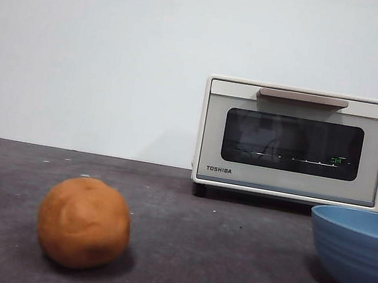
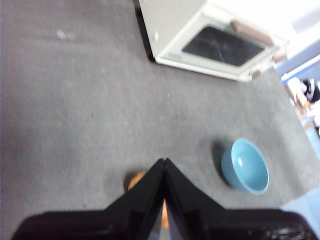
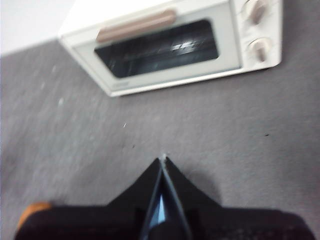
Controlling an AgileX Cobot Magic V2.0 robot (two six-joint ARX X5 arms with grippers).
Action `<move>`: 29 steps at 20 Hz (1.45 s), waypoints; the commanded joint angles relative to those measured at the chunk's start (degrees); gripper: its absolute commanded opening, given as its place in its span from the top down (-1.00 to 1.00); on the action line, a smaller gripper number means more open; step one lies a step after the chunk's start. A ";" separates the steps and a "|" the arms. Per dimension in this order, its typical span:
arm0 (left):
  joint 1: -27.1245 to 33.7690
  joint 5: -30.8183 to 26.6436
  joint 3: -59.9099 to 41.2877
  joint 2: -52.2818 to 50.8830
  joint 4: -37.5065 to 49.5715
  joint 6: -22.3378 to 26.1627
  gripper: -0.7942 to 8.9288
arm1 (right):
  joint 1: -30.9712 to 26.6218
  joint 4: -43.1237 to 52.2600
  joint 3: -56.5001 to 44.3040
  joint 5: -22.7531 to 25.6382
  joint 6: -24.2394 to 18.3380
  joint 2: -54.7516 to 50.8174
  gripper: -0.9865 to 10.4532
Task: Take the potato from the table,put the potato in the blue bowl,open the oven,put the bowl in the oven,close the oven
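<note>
Left pincer (image 2: 164, 161) pressed together above potato (image 1: 84, 223), right pincer (image 3: 163, 159) pressed together above table (image 1: 212, 262), oven (image 1: 308, 145) door closed, blue bowl (image 1: 359, 250) empty

Bare table (image 1: 226, 264) lies between the potato (image 1: 84, 223) and the bowl (image 1: 363, 250), which stand well apart. The strip in front of the oven (image 1: 305, 143) is unobstructed; its door is shut. Both grippers, left (image 2: 164, 161) and right (image 3: 163, 159), hang above the table with jaws together, clear of everything.
</note>
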 commanded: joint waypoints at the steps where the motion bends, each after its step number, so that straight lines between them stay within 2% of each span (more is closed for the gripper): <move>1: 0.09 0.98 0.13 0.94 -2.12 4.42 0.85 | 0.11 -0.74 2.29 -3.54 -3.04 5.14 0.83; 5: 0.09 0.96 0.13 1.86 -5.64 7.63 0.85 | 0.63 -2.43 6.51 -7.67 -4.61 12.96 0.83; 8: 0.09 0.98 0.13 2.05 -7.30 9.53 0.85 | 4.39 -2.97 10.16 -8.04 -5.92 19.08 0.83; 10: 0.09 1.01 0.13 2.05 -7.30 9.53 0.85 | 10.05 -2.95 12.98 -7.65 -5.84 24.37 0.83; 17: -1.03 1.16 0.13 2.05 -7.34 10.56 0.85 | 33.11 -1.99 19.91 2.91 -3.41 41.31 0.82; 20: -1.55 1.16 0.13 2.05 -7.37 10.80 0.85 | 40.44 -1.53 23.23 5.29 -3.17 48.52 0.81; 24: -1.55 1.14 0.11 2.05 -7.34 11.67 0.85 | 47.47 1.01 26.60 5.57 -2.43 56.11 0.81; 25: -1.55 1.11 0.13 2.05 -7.34 12.07 0.85 | 48.76 1.31 27.34 5.55 -1.86 57.77 0.77; 27: -1.55 1.11 0.13 2.05 -7.34 12.07 0.85 | 51.15 1.77 29.03 5.55 -1.22 61.22 0.50; 29: -1.55 1.11 0.13 2.05 -7.34 12.07 0.85 | 52.96 2.64 30.62 5.55 -1.05 64.13 0.42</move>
